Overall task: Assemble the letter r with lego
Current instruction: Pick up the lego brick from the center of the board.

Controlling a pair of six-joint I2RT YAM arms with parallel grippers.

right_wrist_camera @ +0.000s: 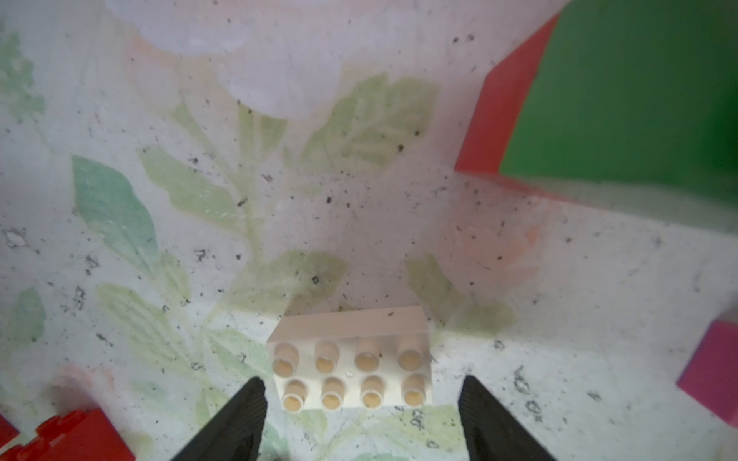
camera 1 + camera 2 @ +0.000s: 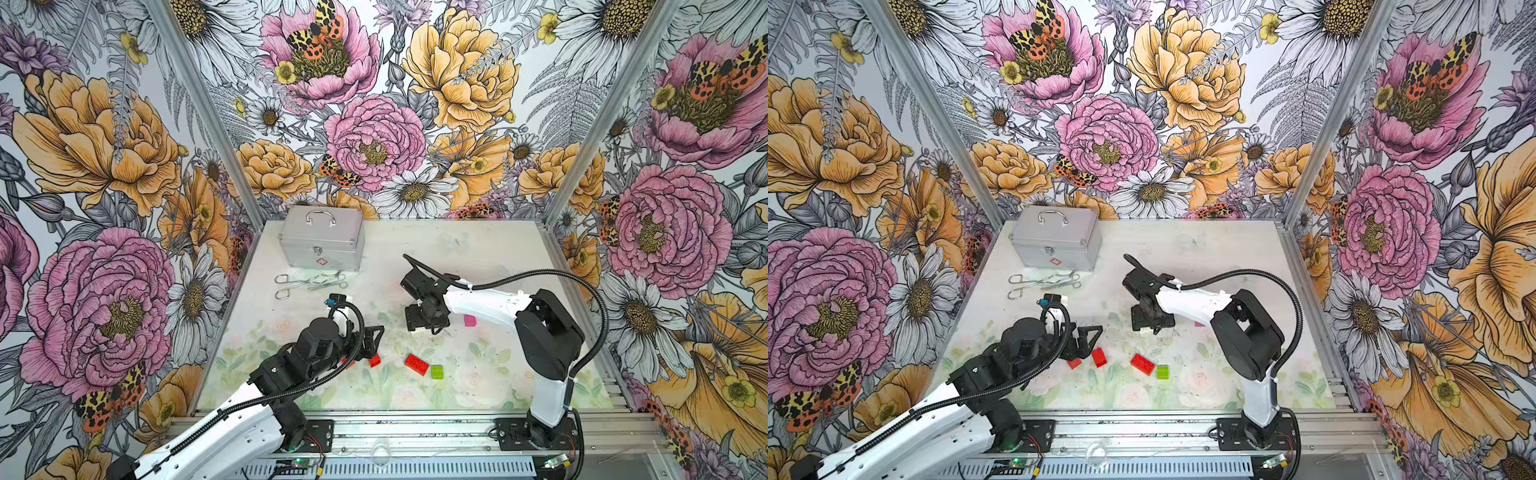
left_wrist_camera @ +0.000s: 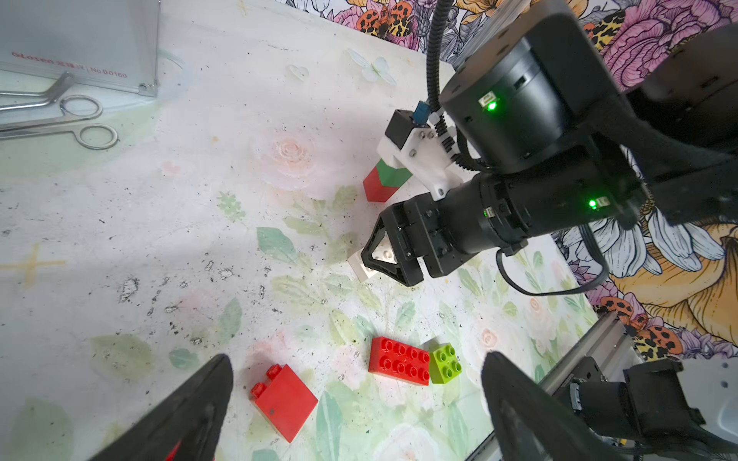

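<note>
Where the table (image 2: 478,257) lies under both arms, I read the left gripper (image 2: 372,337) as wide open and empty, and the right gripper (image 1: 361,380) as parted, low and holding nothing. Stack (image 3: 385,181) of red and green: beyond the right fingertips, off to one side, outside the jaws. Red brick (image 3: 284,403): toppled, ahead of the left jaws. White brick (image 1: 351,359): flat, studs up, directly between the right jaws, a sliver of table showing at each end. Long axis: jaw to jaw, so closing should, I judge, clamp its short ends. Nearer arm: right.
</note>
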